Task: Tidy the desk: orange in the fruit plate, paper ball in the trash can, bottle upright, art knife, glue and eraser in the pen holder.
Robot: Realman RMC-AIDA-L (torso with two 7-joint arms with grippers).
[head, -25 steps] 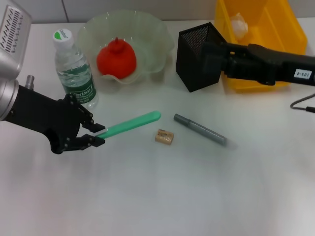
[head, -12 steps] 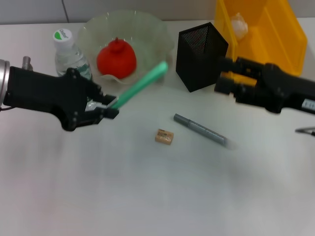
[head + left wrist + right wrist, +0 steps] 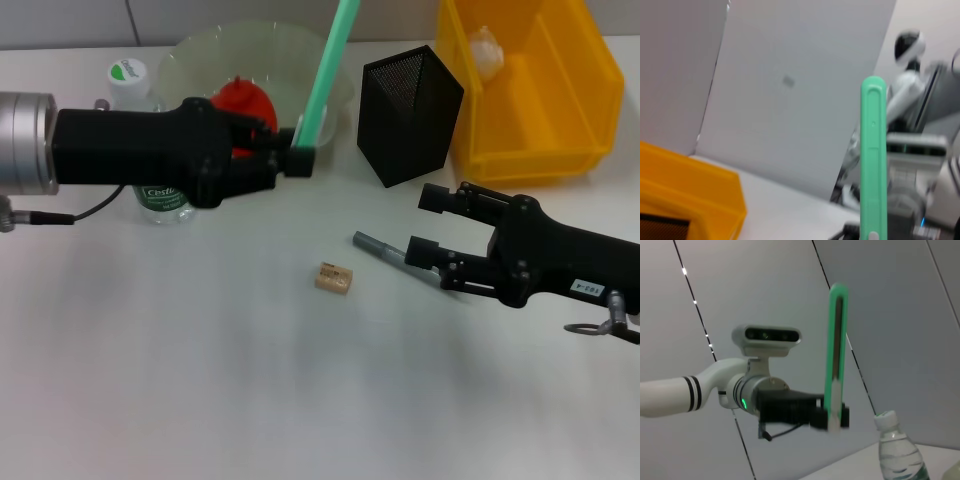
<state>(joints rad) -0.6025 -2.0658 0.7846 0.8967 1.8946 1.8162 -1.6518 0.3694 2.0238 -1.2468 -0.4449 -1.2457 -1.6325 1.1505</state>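
Swung up since half a second ago: green art knife (image 3: 328, 62), then slanting low, now standing nearly upright, pinched at its lower end by the left gripper (image 3: 296, 158), itself shifted rightward to hover in front of the fruit plate (image 3: 200, 50). Moved too: right gripper (image 3: 430, 222), drawn back from beside the pen holder (image 3: 408, 112) toward the near side, fingers spread, just by the grey glue (image 3: 378, 247). Lying flat on the desk (image 3: 250, 380), a little left of the glue: eraser (image 3: 333, 278). In the fruit plate, half hidden behind the arm: orange (image 3: 240, 105). Upright beside the plate (cap on): bottle (image 3: 132, 85). Inside the trash can (image 3: 560, 110): paper ball (image 3: 487, 48).
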